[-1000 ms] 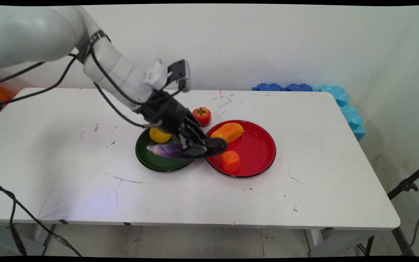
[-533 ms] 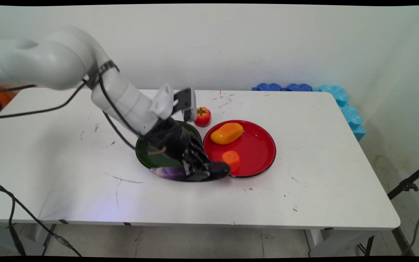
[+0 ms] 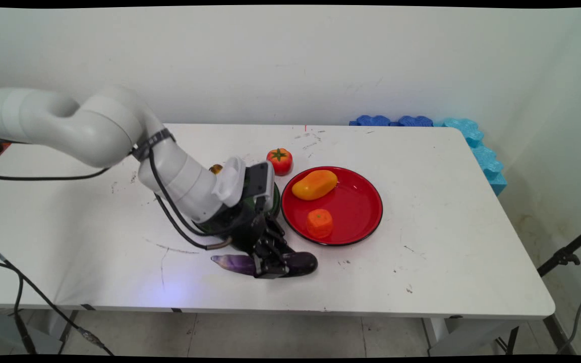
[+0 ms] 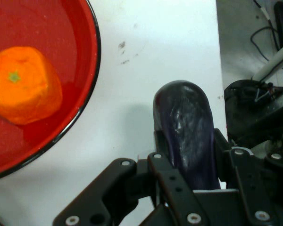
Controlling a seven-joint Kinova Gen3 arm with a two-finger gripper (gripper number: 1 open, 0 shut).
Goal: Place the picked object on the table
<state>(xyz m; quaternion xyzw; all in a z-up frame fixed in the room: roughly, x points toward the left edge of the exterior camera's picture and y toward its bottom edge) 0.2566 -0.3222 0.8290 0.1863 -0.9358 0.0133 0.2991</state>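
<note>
Where the purple eggplant (image 3: 265,263) lies lengthwise on the white table (image 3: 447,242), near the front edge, sits clamped at mid-body in the black gripper (image 3: 269,266). Points its pale tapered tip toward 9 o'clock and its dark rounded end toward 3 o'clock in the main view, sticking out on both sides of the fingers. Seen from the hand camera, runs up between the two fingers (image 4: 172,181), one pressed on each flank, with the glossy bulbous end (image 4: 184,117) poking out past them toward 12 o'clock. Looks to rest on or just above the tabletop; contact cannot be told for sure.

At about 1 o'clock from the eggplant, close but apart, a red plate (image 3: 361,201) with a black rim. Carries an orange mandarin-like fruit (image 3: 319,222) near its 7 o'clock edge and a yellow-orange mango-like fruit (image 3: 314,184) near 11 o'clock. In the hand view, fills the upper left corner (image 4: 61,28), the orange fruit (image 4: 23,84) well inside it.

At 12 o'clock from the eggplant, mostly hidden under the wrist, a dark green plate (image 3: 275,194), only a sliver of rim showing. Beyond it, at 12 o'clock again, a red tomato (image 3: 279,161) with a green calyx, standing on the bare table just beside the red plate's 10 o'clock rim. Past the far right corner of the table, blue foam pieces (image 3: 472,138) against the wall.
</note>
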